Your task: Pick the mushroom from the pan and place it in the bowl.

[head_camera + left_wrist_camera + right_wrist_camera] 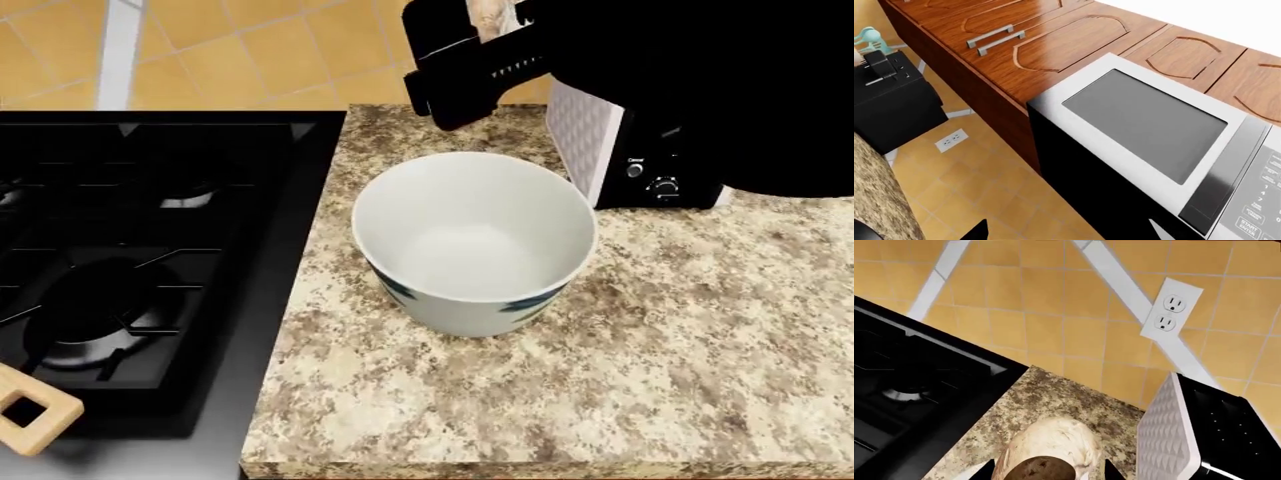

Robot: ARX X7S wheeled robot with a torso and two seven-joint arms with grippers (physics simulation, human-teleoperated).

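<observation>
The white bowl (474, 240) with blue leaf marks stands on the granite counter, empty inside. My right gripper (470, 62) hangs above the bowl's far rim, shut on the mushroom (491, 16). In the right wrist view the mushroom (1047, 452), dark brown end towards the camera, sits between the two fingertips (987, 471) of the right gripper (1049, 474). Of the pan, only the wooden handle end (30, 412) with its rectangular hole shows, at the head view's lower left. My left gripper (1067, 235) is open and empty, high up facing a microwave; it is out of the head view.
A black gas stove (120, 270) lies left of the bowl. A black toaster oven (627, 150) with a white patterned side (1166, 437) stands behind the bowl at the right. A microwave (1154, 130), wooden cabinets (1054, 40) and a tiled wall with an outlet (1167, 312) are nearby.
</observation>
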